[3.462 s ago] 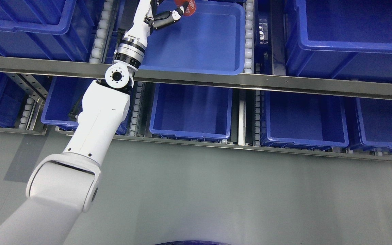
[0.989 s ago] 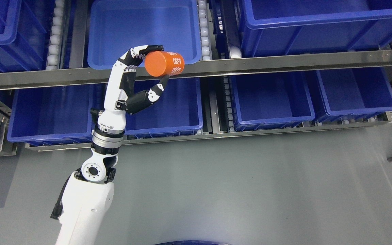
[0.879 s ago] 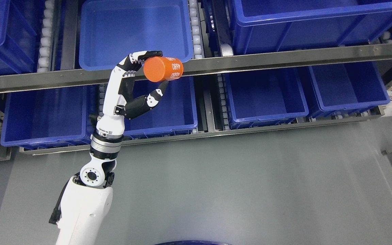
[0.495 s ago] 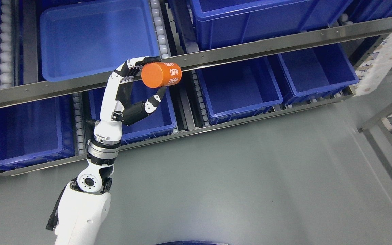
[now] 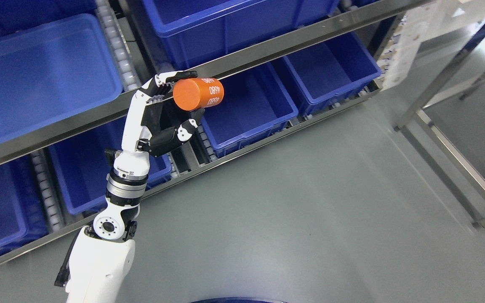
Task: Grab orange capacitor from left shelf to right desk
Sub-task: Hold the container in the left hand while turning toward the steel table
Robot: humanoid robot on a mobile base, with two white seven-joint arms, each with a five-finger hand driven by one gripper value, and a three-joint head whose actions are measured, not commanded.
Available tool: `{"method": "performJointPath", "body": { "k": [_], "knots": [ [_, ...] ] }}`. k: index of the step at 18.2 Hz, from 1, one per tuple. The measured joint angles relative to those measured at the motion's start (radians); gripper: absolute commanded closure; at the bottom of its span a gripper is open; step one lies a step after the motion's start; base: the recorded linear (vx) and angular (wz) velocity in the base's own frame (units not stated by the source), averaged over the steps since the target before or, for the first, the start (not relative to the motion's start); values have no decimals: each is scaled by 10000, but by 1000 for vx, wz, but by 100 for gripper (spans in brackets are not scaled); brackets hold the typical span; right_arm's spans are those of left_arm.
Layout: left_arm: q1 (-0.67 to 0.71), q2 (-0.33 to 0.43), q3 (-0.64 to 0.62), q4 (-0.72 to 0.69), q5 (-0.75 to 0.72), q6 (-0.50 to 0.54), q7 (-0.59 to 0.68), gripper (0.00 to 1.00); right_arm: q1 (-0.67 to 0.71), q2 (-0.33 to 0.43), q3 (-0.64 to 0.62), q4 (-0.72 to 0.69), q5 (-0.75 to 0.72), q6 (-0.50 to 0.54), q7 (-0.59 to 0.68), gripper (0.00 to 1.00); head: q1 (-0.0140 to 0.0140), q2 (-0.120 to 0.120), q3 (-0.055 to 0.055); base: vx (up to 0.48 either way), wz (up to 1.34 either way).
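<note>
Up above the smooth grey floor, the left hand pinches the orange capacitor between its fingers and thumb, right in front of the shelf full of blue bins, with metal legs standing at the right.

Cut off at the bottom edge: left arm below the elbow joint, and a dark blue curved shape. Hidden behind the orange capacitor: part of a blue bin and part of the steel shelf rail. Upside down and partly turned away: white print on the capacitor. Cropped by the left edge: light blue bin. Blurred at top right: white upright.
</note>
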Motion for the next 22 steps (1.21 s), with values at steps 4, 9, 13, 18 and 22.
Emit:
{"method": "performJointPath", "body": {
  "k": [4, 9, 13, 18, 22],
  "knots": [
    [13, 0, 0, -37, 4, 0, -2, 98, 1, 0, 0, 0, 0, 0, 0, 0, 0, 0, 0, 131, -815],
    [32, -12, -20, -71, 4, -19, -2, 98, 2, 0, 0, 0, 0, 0, 0, 0, 0, 0, 0, 208, -1004],
    [49, -27, -41, -87, 4, -21, -2, 98, 3, 0, 0, 0, 0, 0, 0, 0, 0, 2, 0, 290, -931],
    [81, -49, -69, -93, 6, -3, -2, 98, 3, 0, 0, 0, 0, 0, 0, 0, 0, 3, 0, 352, -722],
    [98, -73, -88, -95, 6, 16, 2, 98, 1, 0, 0, 0, 0, 0, 0, 0, 0, 2, 0, 403, -519]
  ]
}}
